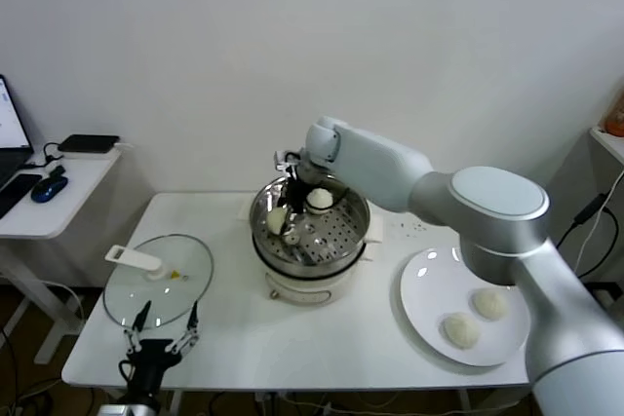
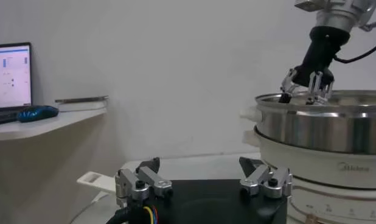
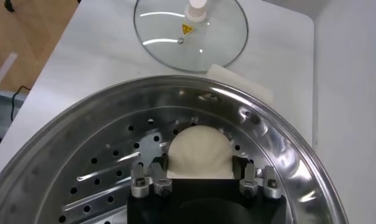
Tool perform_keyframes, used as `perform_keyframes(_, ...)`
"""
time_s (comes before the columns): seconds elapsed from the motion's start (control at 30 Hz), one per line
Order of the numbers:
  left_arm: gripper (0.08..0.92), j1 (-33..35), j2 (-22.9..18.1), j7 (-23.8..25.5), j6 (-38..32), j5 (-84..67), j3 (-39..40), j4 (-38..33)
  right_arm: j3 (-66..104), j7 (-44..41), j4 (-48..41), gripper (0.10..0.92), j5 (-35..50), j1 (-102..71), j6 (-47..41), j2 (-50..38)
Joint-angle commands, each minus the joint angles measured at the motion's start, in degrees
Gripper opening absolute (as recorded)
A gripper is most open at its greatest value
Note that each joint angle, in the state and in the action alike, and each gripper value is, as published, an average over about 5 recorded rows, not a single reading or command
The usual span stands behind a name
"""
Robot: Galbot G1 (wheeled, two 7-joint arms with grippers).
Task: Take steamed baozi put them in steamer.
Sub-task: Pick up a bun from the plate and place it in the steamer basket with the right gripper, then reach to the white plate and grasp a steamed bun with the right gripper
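Observation:
My right gripper [image 3: 199,171] reaches down into the steamer [image 1: 302,280], a shiny steel pot with a perforated tray on a white base. Its fingers [image 3: 159,170] press both sides of a cream-white baozi [image 3: 197,149], held low over the tray at the left. A second baozi [image 1: 278,219] lies on the tray further back, near the middle. Two more baozi [image 1: 490,304] [image 1: 460,330] sit on the white plate [image 1: 424,289] to the right. My left gripper [image 1: 161,323] is open and empty at the table's front left.
The glass lid [image 1: 166,284] with a white handle lies flat on the table left of the steamer, just beyond my left gripper. A side table [image 1: 58,192] with a laptop, a mouse and a dark device stands at the far left. The wall is close behind.

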Motion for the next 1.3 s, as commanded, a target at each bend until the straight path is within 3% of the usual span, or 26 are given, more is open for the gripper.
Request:
perform_keyframes(0.03,0.823,0.01,-0.11,0.01,-0.02,0.07,0.05,0.07,0.57,0.34,-0.82,0.686,-0.86,-0.61,0.28,0.38)
perform_keyframes(0.27,0.823,0.07,-0.11,-0.01,-0.14,0.07,-0.03,0.19,0.68,0.45,-0.16,0.813,-0.92,-0.61,0.31,-0.15)
perform_keyframes(0.6,0.823,0.13,-0.16,-0.03,-0.16,0.00,-0.21,0.16,-1.39,-0.11,9.66,0.823,0.13,3.62,0.11,-7.22)
perform_keyframes(0.8,0.823,0.09,-0.28,-0.03,-0.13,0.05,-0.14,0.17,-3.03,-0.56,16.67,0.823,1.67,9.32,0.91,-14.88)
perform_keyframes(1.07,0.823,-0.67,-0.43,0.04,0.42,0.56,0.28,-0.04,-9.37,-1.76,33.24,0.823,5.99,19.49,0.99,-30.70)
perform_keyframes(1.3,0.823,-0.81,-0.50,0.08,0.63,1.19,0.86,-0.10,-12.98,-2.49,44.53,0.823,4.84,22.64,1.21,-42.91)
